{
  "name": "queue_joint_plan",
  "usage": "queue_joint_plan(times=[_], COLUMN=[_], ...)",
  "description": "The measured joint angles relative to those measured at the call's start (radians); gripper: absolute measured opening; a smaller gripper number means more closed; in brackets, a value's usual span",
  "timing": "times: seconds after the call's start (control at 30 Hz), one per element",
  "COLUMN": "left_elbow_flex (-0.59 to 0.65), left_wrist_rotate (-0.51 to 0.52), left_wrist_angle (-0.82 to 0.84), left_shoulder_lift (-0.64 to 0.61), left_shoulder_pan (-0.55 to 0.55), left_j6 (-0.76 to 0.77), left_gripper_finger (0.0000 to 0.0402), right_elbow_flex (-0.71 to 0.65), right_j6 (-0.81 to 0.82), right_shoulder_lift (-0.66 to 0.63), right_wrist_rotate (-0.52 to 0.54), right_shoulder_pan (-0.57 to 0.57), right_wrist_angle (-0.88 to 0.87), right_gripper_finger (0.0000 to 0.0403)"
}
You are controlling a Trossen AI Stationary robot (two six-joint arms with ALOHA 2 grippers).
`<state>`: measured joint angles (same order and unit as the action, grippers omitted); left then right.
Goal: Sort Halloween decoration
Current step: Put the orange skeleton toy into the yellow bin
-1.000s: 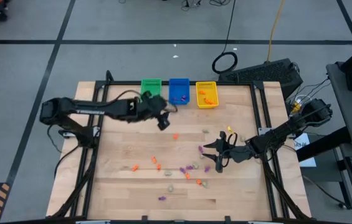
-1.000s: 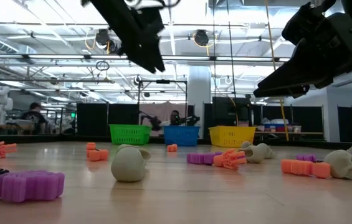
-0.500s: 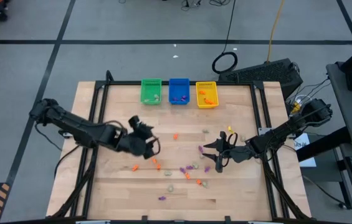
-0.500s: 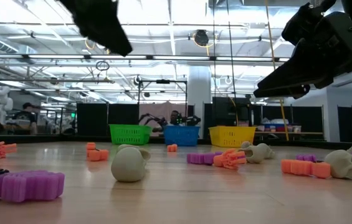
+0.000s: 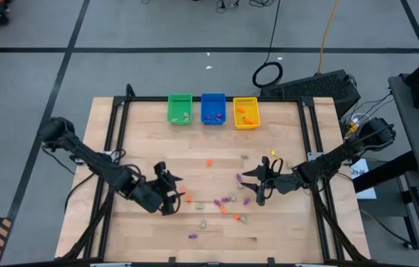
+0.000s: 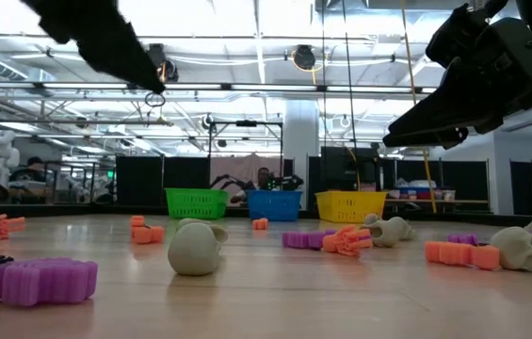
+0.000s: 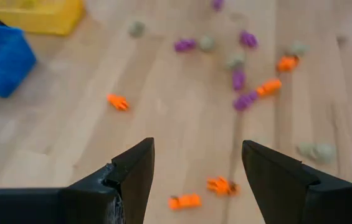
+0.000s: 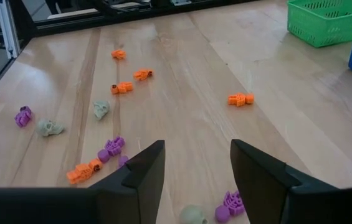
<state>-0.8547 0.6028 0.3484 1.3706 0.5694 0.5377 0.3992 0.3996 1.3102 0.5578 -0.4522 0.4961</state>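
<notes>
The Halloween decoration lies as many tiny orange, purple and pale trinkets (image 5: 220, 202) scattered over the middle of the wooden table (image 5: 142, 245). My left gripper (image 5: 173, 194) hovers open at the left side of the scatter. In its wrist view two orange trinkets (image 7: 220, 185) lie on the wood below its open fingers (image 7: 135, 168). My right gripper (image 5: 257, 182) hangs open above the right side of the scatter, over purple trinkets (image 8: 230, 202) and a pale one. Neither gripper holds anything.
A green bin (image 5: 180, 108), a blue bin (image 5: 213, 108) and a yellow bin (image 5: 245, 113) stand in a row at the table's far edge, each with a few trinkets inside. A black frame (image 5: 113, 141) borders the table. Bare wood lies along the near edge.
My left gripper has swung from beside the green bin toward the table's near edge and left, sinking somewhat and turning as it went. It now hangs over the left side of the scatter, still open. My right gripper has kept still.
</notes>
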Motion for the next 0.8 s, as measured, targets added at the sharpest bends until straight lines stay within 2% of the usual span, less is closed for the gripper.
queue_joint_plan(times=[0.23, 0.37, 0.63, 0.8], left_elbow_flex=[0.0, 0.0, -0.002, -0.002], left_wrist_rotate=[-0.099, -0.125, -0.141, -0.213], left_wrist_angle=[0.009, 0.021, 0.057, 0.119], left_shoulder_lift=[0.09, 0.155, 0.228, 0.234], left_shoulder_pan=[0.036, 0.037, 0.002, -0.038], left_j6=[-0.004, -0.178, -0.323, -0.463], left_gripper_finger=[0.0242, 0.0242, 0.0242, 0.0242], right_elbow_flex=[0.0, 0.0, 0.0, 0.0], right_j6=[0.0, 0.0, -0.004, -0.003], right_shoulder_lift=[0.0, 0.0, 0.0, 0.0], right_wrist_rotate=[0.0, 0.0, 0.01, 0.051], right_shoulder_pan=[0.0, 0.0, 0.001, 0.001], right_wrist_angle=[0.0, 0.0, 0.0, 0.0], right_gripper_finger=[0.0169, 0.0169, 0.0169, 0.0169])
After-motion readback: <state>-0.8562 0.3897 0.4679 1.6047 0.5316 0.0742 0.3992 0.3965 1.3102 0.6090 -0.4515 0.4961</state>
